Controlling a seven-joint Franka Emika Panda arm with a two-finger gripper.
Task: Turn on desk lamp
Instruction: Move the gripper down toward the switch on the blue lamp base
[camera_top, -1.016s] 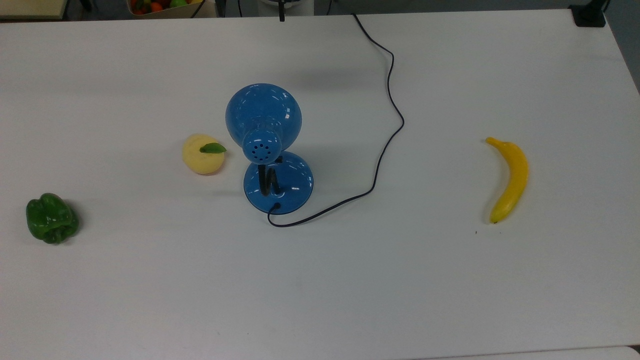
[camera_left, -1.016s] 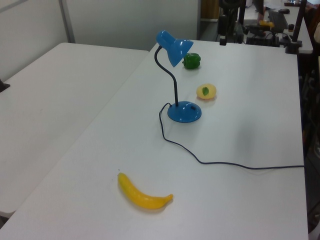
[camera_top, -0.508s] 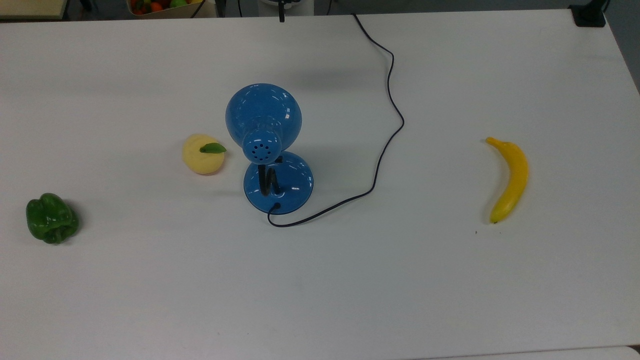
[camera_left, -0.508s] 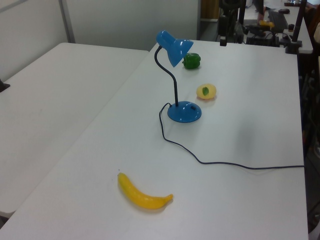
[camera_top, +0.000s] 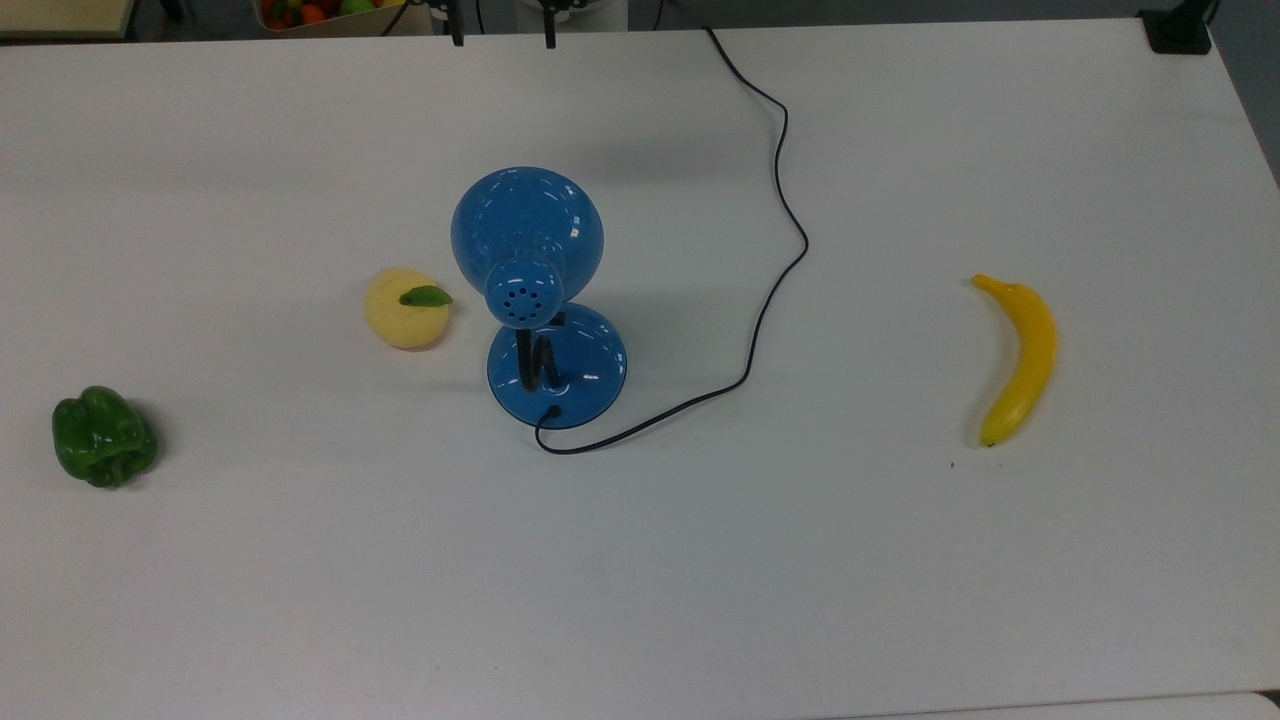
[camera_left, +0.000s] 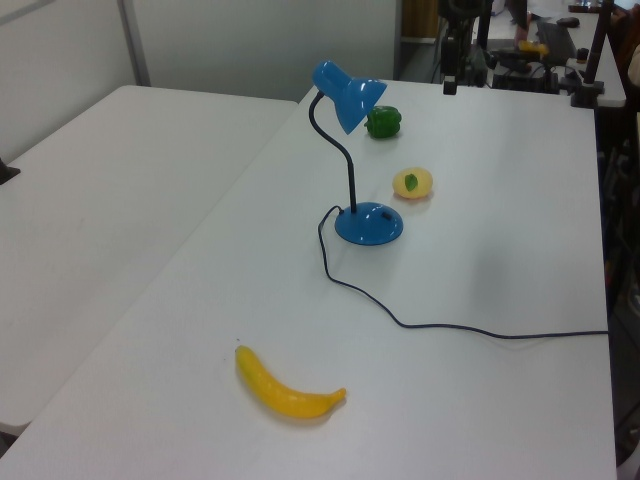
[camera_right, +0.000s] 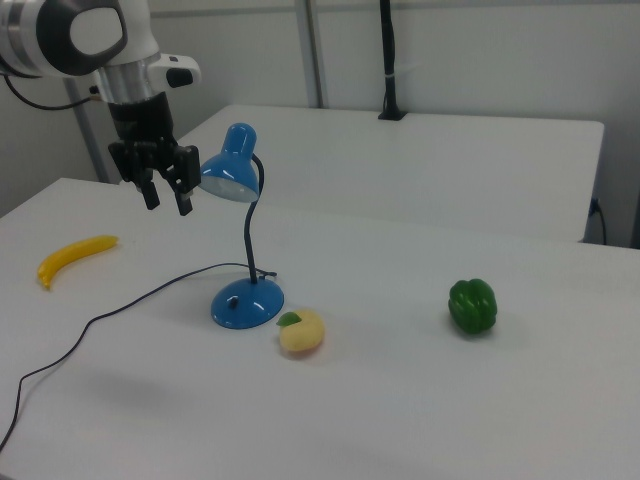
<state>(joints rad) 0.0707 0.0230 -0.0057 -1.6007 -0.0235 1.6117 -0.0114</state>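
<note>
At the top view's upper edge the end effector is cut off, just two dark finger tips poking into frame. In the left view it sits at the far end of the counter, its upper part cropped and too small to read. The desk lamp hides its own gooseneck in the top view, the shade covering most of it. Its cord runs off the top view's upper edge, the left view's right edge and the right view's lower left corner.

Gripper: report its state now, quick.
Gripper: open, fingers apart, holding nothing, hanging in the air beside the desk lamp shade in the right view.
</note>
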